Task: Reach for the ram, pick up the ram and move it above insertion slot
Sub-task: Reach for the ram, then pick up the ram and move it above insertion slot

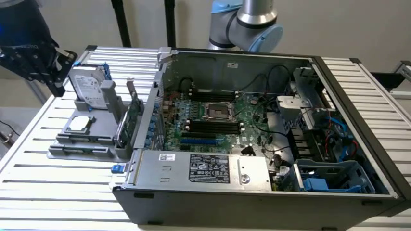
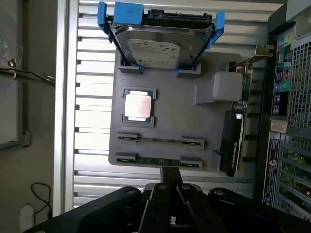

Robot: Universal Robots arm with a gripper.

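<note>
The ram [image 2: 156, 160] is a thin green stick standing on edge in a holder of the grey fixture [image 2: 165, 87]. A second like stick [image 2: 160, 139] stands in the holder beside it. In the exterior view the ram [image 1: 80, 149] lies at the fixture's near end. My gripper [image 2: 171, 175] hangs above the fixture's edge close to the ram, shut and holding nothing. From outside, the gripper [image 1: 55, 79] is high over the table at the exterior view's left. The black insertion slots [image 1: 212, 127] lie beside the CPU socket in the open case.
The fixture also carries a hard drive in blue brackets [image 2: 160, 41], a CPU chip [image 2: 138, 107] and a taller green card with a metal bracket [image 2: 234, 131]. The open computer case [image 1: 257, 192] stands right beside it on the slatted metal table [image 1: 51, 187].
</note>
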